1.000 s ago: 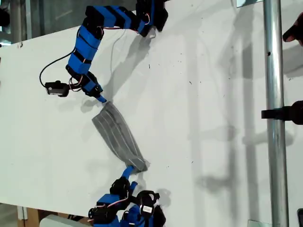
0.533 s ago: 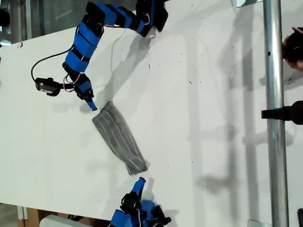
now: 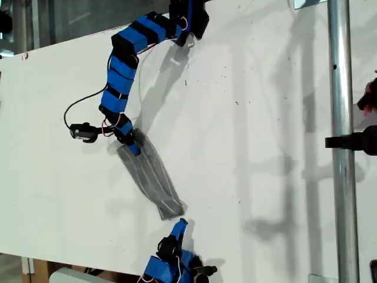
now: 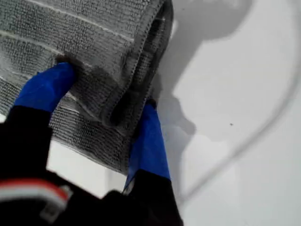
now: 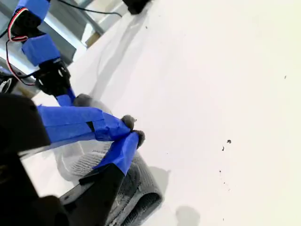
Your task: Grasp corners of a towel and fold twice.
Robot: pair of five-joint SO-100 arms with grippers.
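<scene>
The grey striped towel (image 3: 150, 177) lies folded into a long narrow band on the white table (image 3: 265, 88). At its upper end in the exterior view, my first gripper (image 3: 134, 147) stands open. One finger (image 4: 44, 87) presses on the towel (image 4: 84, 37) and the other finger (image 4: 150, 141) sits beside its folded edge, with the layered corner between them. My second gripper (image 3: 181, 224) is just off the towel's lower-end corner (image 3: 178, 207). Its tips meet, so it is shut (image 5: 130, 132) and holds nothing, above the towel (image 5: 136, 188).
A metal pole (image 3: 340, 147) with a black clamp (image 3: 353, 141) runs down the exterior view's right. A person's hand (image 3: 370, 94) shows at that edge. The first arm's black cable and small camera (image 3: 82, 131) hang at the exterior view's left of the towel.
My first gripper swung out to the exterior view's left, then came down onto the towel's upper end. My second gripper drew back off the lower end toward the table edge.
</scene>
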